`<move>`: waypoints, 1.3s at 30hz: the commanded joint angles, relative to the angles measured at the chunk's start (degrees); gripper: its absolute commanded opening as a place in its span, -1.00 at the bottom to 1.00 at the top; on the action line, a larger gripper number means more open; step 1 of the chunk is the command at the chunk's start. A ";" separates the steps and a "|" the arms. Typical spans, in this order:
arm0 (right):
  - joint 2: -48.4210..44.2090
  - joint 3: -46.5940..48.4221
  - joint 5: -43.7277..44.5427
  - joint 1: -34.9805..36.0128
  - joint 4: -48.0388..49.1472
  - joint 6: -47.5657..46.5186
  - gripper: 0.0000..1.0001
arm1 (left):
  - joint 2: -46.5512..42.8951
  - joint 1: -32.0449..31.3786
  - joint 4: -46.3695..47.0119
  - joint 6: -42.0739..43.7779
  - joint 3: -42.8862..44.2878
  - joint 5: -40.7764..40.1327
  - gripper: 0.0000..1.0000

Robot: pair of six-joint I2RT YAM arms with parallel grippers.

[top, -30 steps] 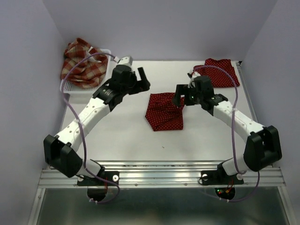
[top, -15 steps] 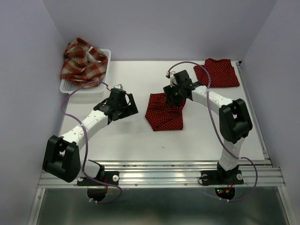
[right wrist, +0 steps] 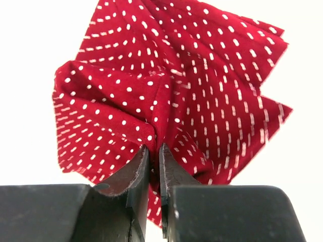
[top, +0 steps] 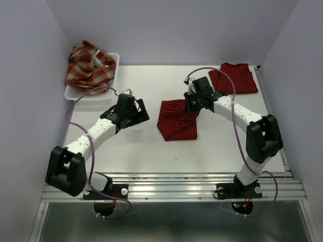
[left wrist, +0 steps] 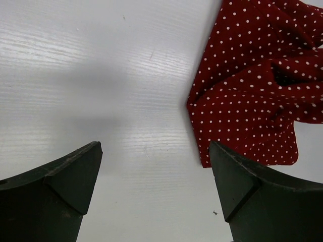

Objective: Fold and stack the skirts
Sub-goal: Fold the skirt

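Observation:
A dark red polka-dot skirt lies partly rumpled at the table's middle. My right gripper is at its far right corner, shut on a pinched fold of the skirt. My left gripper hovers to the left of it, open, with bare table between its fingers; the skirt shows at the upper right of the left wrist view. A second polka-dot skirt lies at the far right corner. The plaid skirt is heaped in the basket.
A white mesh basket stands at the far left corner against the wall. Purple walls close in the table on three sides. A metal rail runs along the near edge by the arm bases.
The left arm has drawn back toward the near edge and come lower. The right gripper has closed on the skirt's far right corner and shifted slightly left.

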 commanded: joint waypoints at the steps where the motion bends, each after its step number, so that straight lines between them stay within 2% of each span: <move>1: -10.37 -4.84 2.62 0.59 1.08 5.42 -0.95 | -1.23 0.30 1.91 -0.33 0.17 0.75 0.97; 4: -13.90 -10.64 1.83 0.59 1.52 6.83 -0.94 | -0.62 0.30 2.08 -0.24 0.44 2.69 0.97; 8: -18.64 -17.49 0.95 0.59 2.66 8.93 -0.83 | 0.08 0.30 2.35 -0.15 0.61 2.95 0.97; 16: -24.80 -32.08 4.38 0.59 5.91 12.01 -0.64 | 2.19 0.39 1.56 0.29 1.58 2.51 0.97; 17: -25.50 -34.79 4.12 0.59 6.18 13.06 -0.47 | 2.28 0.30 1.56 0.29 1.76 2.60 0.97; 19: -28.04 -37.10 2.29 0.59 7.67 14.12 -0.32 | 3.07 0.30 1.64 0.38 2.02 2.95 0.97; 20: -29.01 -37.98 1.23 0.59 8.19 14.47 -0.16 | 3.25 0.30 1.99 0.38 2.11 3.21 0.97; 22: -30.77 -38.95 -0.53 0.59 8.81 14.65 0.00 | 3.60 0.30 2.26 0.38 2.20 4.26 0.97; 23: -32.44 -38.78 -0.89 0.59 8.73 14.65 0.28 | 3.69 0.30 2.52 0.55 2.20 4.62 0.97; 25: -34.20 -37.47 -0.90 0.59 8.20 14.83 0.37 | 3.69 0.30 2.70 0.81 1.85 5.58 0.97; 27: -36.57 -36.15 1.98 0.59 7.68 16.83 0.74 | 3.51 0.21 2.70 0.90 1.50 5.94 0.97; 28: -37.28 -35.79 3.49 0.59 7.50 18.07 0.99 | 3.34 0.21 2.70 0.90 1.32 6.03 0.97; 32: -40.09 -35.26 11.30 0.59 6.01 25.97 1.00 | 2.11 -0.05 3.05 0.73 0.18 6.99 0.97; 39: -38.96 -33.25 15.18 0.59 6.18 27.92 1.00 | 0.61 -1.98 4.80 0.64 -0.88 9.01 0.97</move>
